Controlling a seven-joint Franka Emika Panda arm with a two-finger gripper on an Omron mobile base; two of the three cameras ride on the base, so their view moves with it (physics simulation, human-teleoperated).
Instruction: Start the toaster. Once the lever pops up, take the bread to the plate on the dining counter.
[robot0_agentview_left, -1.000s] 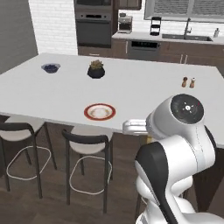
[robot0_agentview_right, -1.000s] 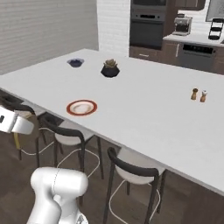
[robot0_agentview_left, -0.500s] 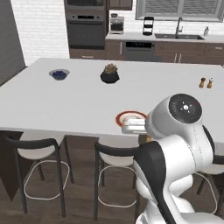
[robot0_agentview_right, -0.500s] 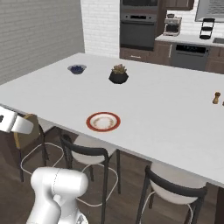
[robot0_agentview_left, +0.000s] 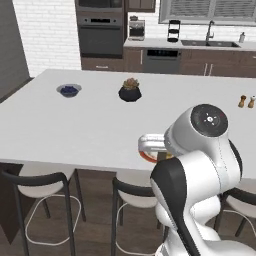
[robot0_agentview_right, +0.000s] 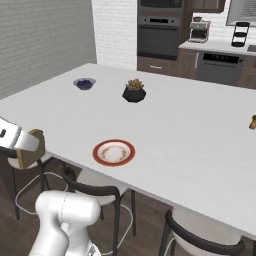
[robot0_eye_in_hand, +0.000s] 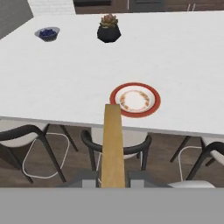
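Observation:
My gripper (robot0_eye_in_hand: 113, 177) is shut on the bread (robot0_eye_in_hand: 113, 146), a tan slice seen edge-on and standing upright between the fingers. From the right base view the gripper (robot0_agentview_right: 25, 147) holds the bread (robot0_agentview_right: 31, 151) off the near edge of the dining counter (robot0_agentview_right: 190, 130), above the stools. The red-rimmed plate (robot0_eye_in_hand: 134, 99) lies bare near that edge, just ahead of the bread and a little right. It also shows as the plate (robot0_agentview_right: 114, 152), and as the plate (robot0_agentview_left: 146, 156) partly behind my arm. The toaster is out of view.
A small bowl of blue berries (robot0_agentview_left: 69, 90) and a black pot with a plant (robot0_agentview_left: 130, 91) stand farther back on the counter. Two shakers (robot0_agentview_left: 246, 102) sit at its right. Black wire-frame stools (robot0_eye_in_hand: 114, 142) line the near side. Oven and worktop are behind.
The whole scene has shifted as the base drove: the counter and plate have slid right in the views and come nearer. The bread stays in the gripper.

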